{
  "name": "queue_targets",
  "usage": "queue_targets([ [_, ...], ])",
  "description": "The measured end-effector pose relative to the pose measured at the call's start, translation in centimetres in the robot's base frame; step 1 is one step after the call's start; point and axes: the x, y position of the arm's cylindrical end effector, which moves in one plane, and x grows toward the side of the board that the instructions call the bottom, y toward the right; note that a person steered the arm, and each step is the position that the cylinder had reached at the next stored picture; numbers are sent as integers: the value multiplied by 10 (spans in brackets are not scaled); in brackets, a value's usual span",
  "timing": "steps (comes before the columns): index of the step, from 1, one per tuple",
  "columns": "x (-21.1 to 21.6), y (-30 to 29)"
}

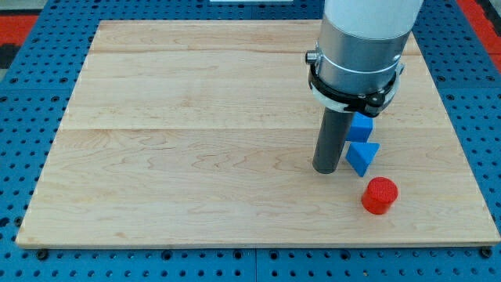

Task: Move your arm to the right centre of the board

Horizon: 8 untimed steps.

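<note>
Over toward the view's right, a little above the board's middle height, my arm (362, 47) comes straight down from the view's top edge, its wide grey barrel upright and ringed by a black and white collar. Below the collar the dark rod (332, 139) drops vertically, its long axis running top to bottom in the view with a slight lean, the lower end further left. My tip (326, 170) sits on the wooden board (188, 141), right of centre. No hand on this rig, so nothing is held or clamped; the rod simply stands there.

Just to the right of the rod, a blue block (361, 127), squarish as far as I can tell, peeks out from under the collar, with its top partly hidden. Right below it sits a blue triangular block (362, 157), one corner aiming toward the view's bottom, close beside my tip; whether they touch, I cannot tell. Further down and to the right, a red cylinder (380, 195) stands apart from both. Under the board lies the blue perforated bench (23, 117).
</note>
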Motion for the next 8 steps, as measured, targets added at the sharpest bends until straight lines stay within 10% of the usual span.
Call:
queue_targets([
  [3,105,20],
  [5,17,223],
  [8,-134,217],
])
